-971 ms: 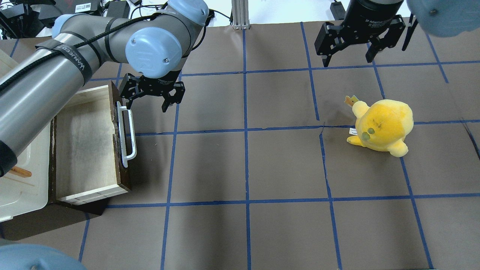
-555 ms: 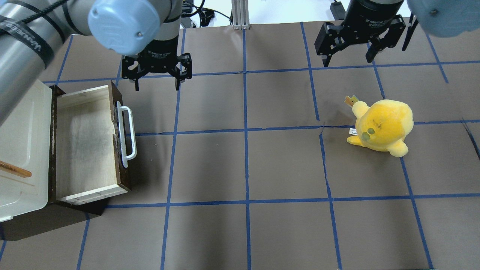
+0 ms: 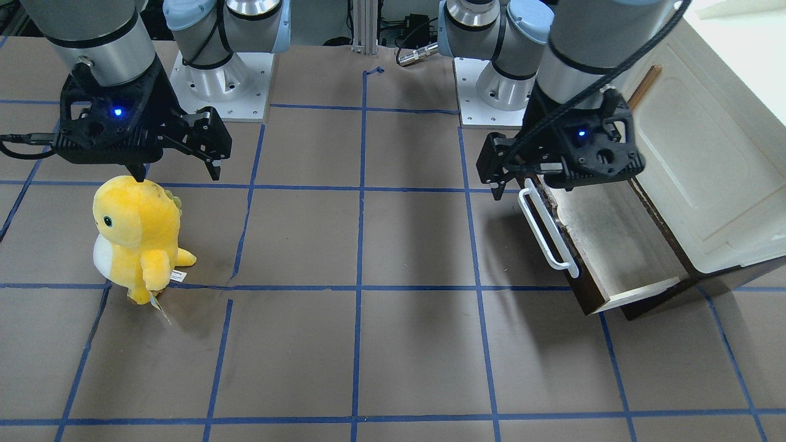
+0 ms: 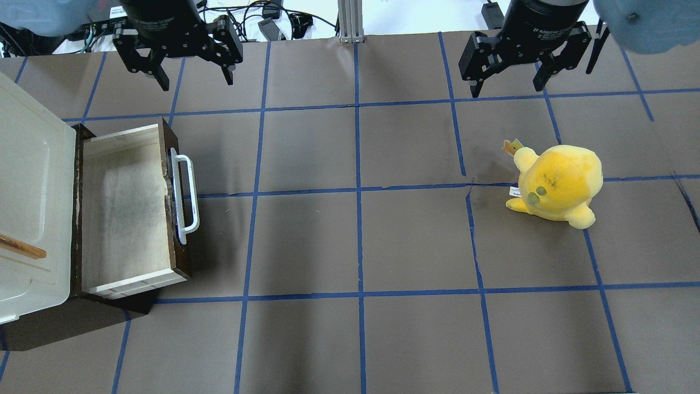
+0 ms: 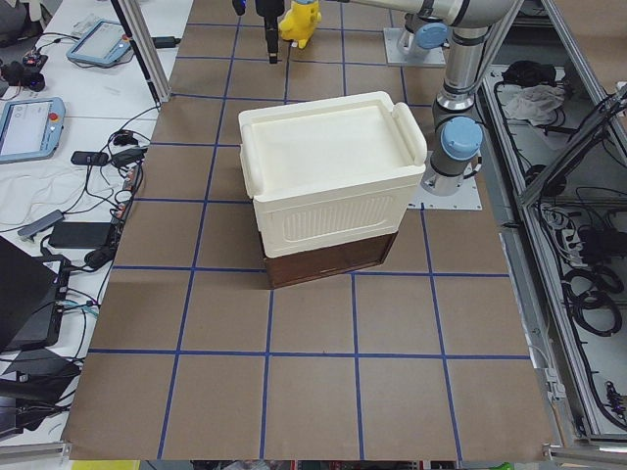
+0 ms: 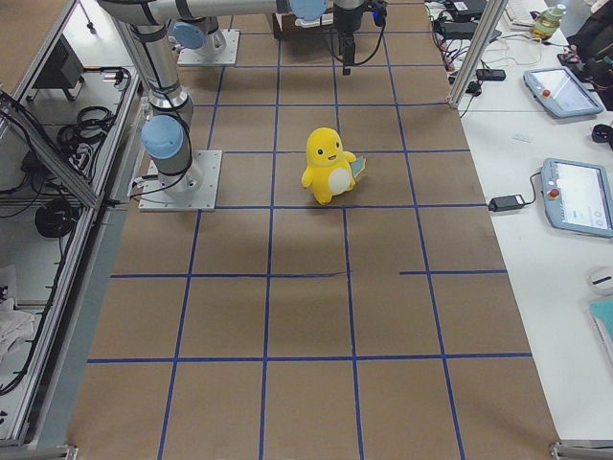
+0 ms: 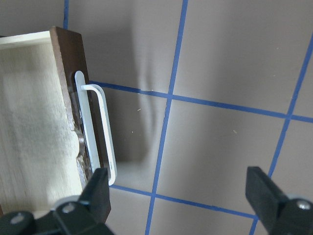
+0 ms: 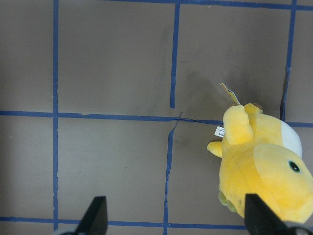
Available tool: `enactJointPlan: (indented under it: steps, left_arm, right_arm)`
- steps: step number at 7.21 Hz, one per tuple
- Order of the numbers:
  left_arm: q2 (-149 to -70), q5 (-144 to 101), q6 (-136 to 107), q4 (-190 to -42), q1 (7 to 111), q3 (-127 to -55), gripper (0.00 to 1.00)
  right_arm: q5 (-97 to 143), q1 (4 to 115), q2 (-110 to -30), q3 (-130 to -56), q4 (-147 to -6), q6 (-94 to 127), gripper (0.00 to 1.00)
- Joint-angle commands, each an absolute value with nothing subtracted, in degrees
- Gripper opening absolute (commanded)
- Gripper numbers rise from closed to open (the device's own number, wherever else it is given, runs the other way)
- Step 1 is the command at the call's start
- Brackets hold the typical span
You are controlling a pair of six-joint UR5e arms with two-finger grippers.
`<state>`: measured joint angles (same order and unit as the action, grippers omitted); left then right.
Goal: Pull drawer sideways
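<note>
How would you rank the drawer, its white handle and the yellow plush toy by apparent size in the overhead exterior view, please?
1. drawer, clearly the largest
2. yellow plush toy
3. white handle, long but thin, the smallest

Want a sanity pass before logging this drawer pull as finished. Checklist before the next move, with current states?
1. Drawer pulled out of the cream cabinet, pale inside exposed: ok.
2. Left gripper open, empty, clear of the white handle: ok.
3. Right gripper open, empty: ok.
4. Yellow plush standing well apart from the drawer: ok.
5. Drawer at full travel: cannot tell.
</note>
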<state>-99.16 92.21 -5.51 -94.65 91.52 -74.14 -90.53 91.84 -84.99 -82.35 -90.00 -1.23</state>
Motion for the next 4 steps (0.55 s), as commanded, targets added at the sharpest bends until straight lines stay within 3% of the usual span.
enactJointPlan:
  steps: [1, 4]
  left_arm:
    - [-95.47, 89.30, 5.68, -94.40, 85.10, -77.93, 1.00]
    - [-91.59, 89.82, 5.71, -89.93, 85.43, -85.06, 1.00]
  right_arm:
    - [-90.53, 91.85, -84.99, -82.35, -90.00, -1.23, 1.00]
    - [-90.53, 91.85, -84.99, -82.35, -90.00, -1.23, 1.00]
